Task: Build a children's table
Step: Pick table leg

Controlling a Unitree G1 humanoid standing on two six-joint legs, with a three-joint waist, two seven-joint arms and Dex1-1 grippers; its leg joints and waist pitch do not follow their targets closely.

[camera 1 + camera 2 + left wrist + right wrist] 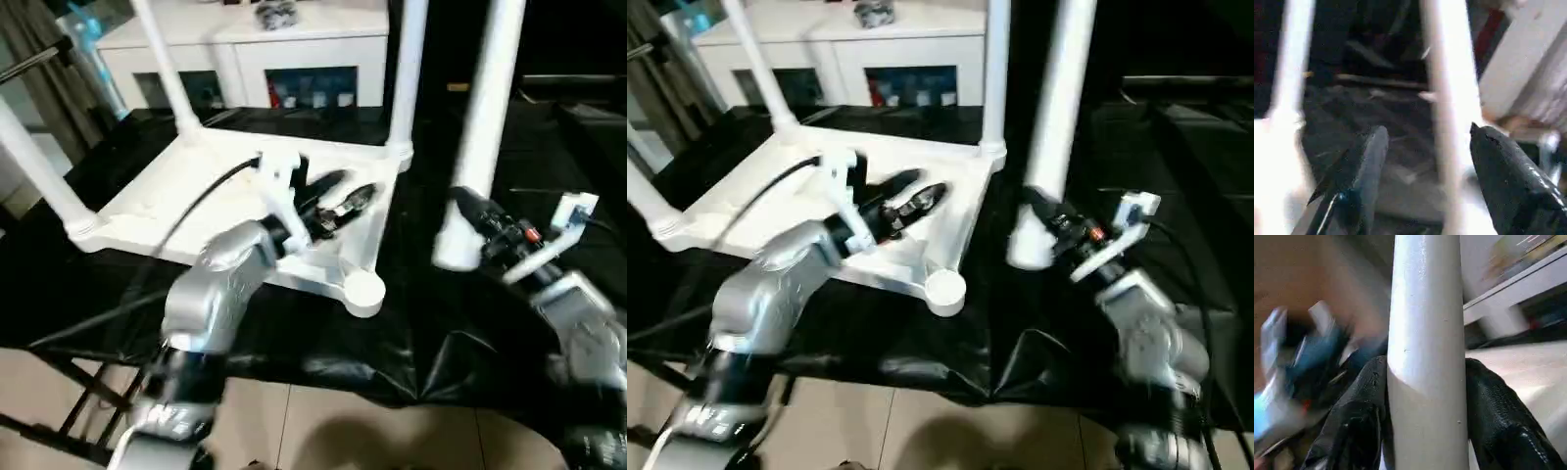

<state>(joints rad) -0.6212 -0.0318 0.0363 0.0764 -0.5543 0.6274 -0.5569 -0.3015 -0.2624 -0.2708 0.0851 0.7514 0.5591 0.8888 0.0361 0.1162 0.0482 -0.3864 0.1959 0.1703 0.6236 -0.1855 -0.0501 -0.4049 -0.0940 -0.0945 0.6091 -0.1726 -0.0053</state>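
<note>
The tabletop [186,201] lies upside down on the black-covered bench [431,343], three legs already upright in its corners. The left gripper [345,201] hovers over its near-right part, fingers spread, holding nothing. The empty socket [364,292] sits at the near-right corner. Just right of it, the right gripper [470,217] pinches the fourth leg [485,127] upright, thick end down, so it looks best placed to carry it left.

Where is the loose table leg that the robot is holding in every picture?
Left eye: loose leg stands right of centre, in the right gripper.
Right eye: right of centre.
Left wrist: cannot tell which blurred tube it is.
Right wrist: centre, between the fingers.
Shared landmark: the empty socket.
</note>
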